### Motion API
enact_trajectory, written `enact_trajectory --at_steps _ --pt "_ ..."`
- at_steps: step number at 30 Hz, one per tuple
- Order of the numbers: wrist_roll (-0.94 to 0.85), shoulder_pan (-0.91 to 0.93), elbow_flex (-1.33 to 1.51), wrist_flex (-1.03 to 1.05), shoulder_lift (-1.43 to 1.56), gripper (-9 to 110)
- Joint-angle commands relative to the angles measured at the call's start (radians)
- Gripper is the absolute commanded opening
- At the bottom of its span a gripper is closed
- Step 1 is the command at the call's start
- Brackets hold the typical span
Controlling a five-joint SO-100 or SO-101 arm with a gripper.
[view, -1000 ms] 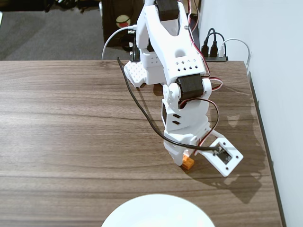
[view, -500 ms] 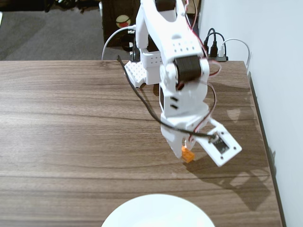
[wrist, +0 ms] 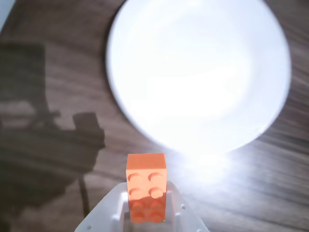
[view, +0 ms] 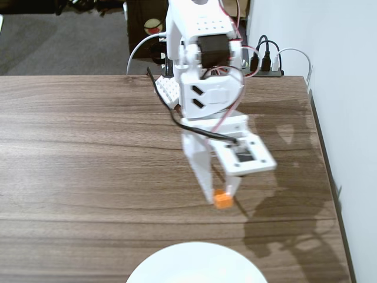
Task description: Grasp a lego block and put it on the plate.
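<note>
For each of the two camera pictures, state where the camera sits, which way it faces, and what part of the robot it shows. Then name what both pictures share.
Fixed view: raised, facing the arm across the wooden table, angled down; shows the white arm and its claw gripping the lego block, with the plate at the bottom edge.
Wrist view: rides on the arm, looking down past the claw at the plate; only the claw's tips show, at the bottom.
Shared: lego block, plate, table, claw.

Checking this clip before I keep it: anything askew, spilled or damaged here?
Nothing stands out. The gripper holds the lego block squarely above the wood table, the plate is clean and whole, nothing is spilled.
</note>
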Motion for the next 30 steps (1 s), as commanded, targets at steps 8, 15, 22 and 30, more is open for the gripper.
enact_trajectory --at_steps 8,15,22,30 --pt "0.058 0.08 -0.189 -0.129 -0.115 5" --pt "0.104 0.101 -0.453 -0.133 -0.334 5" --pt "0.121 0.094 -0.571 -0.124 -0.483 5" --pt "0.156 0.101 -0.693 -0.06 -0.64 5"
